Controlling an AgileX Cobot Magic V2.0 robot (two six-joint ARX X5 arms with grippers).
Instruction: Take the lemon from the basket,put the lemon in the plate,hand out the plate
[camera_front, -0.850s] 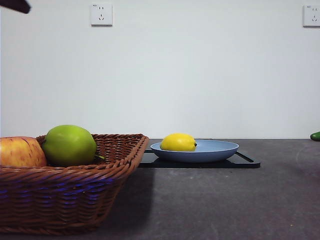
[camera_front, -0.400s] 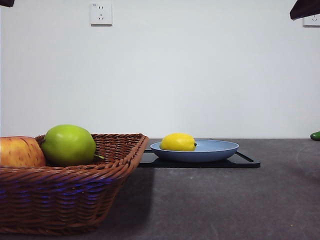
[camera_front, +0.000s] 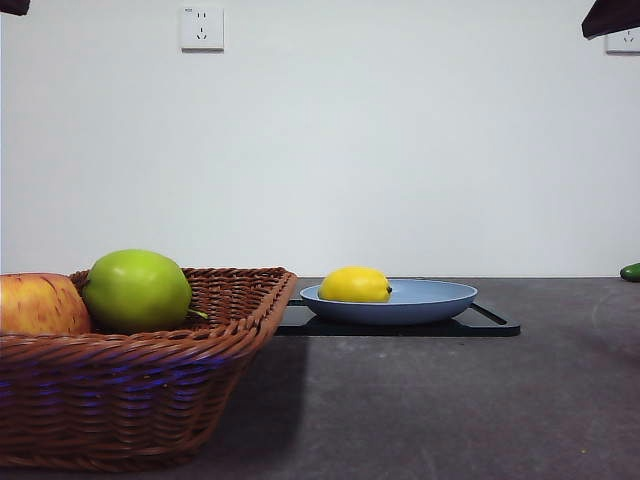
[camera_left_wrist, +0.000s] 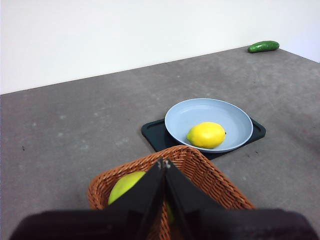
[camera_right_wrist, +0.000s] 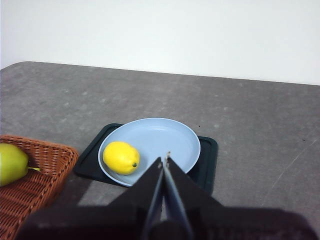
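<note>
- Table (camera_front: 450, 400) — dark grey, speckled surface carrying everything listed; plain white wall behind.
- Basket (camera_front: 150, 380) — brown wicker, flared sides, nearest the front camera. Holds a green apple (camera_front: 137, 290) and a red-yellow apple (camera_front: 40, 305). No lemon left inside, so the first step reads as done.
- Black tray (camera_right_wrist: 207, 165) — flat, lying just beside the basket, under the plate.
- Plate (camera_front: 440, 300) — light blue, shallow, resting on the tray and overhanging it a little at the rim in the right wrist view.
- Lemon (camera_right_wrist: 121, 157) — bright yellow, lying inside the plate on the side nearer the basket, touching the plate floor; the second step also looks complete.
- Right gripper (camera_right_wrist: 165, 159) — held high above the table, pointing toward the plate's near rim; jaws pressed together, nothing between them. Judged step in hand: the start of the hand-out. Next move calls for parting the jaws, descending to the bare rim away from the lemon, and lifting level so the fruit does not roll.
- Left gripper (camera_left_wrist: 163, 162) — raised over the basket, jaws closed on nothing; appears to be waiting.
- Cucumber (camera_left_wrist: 263, 46) — small, green, at the far table edge, well apart from the work.
</note>
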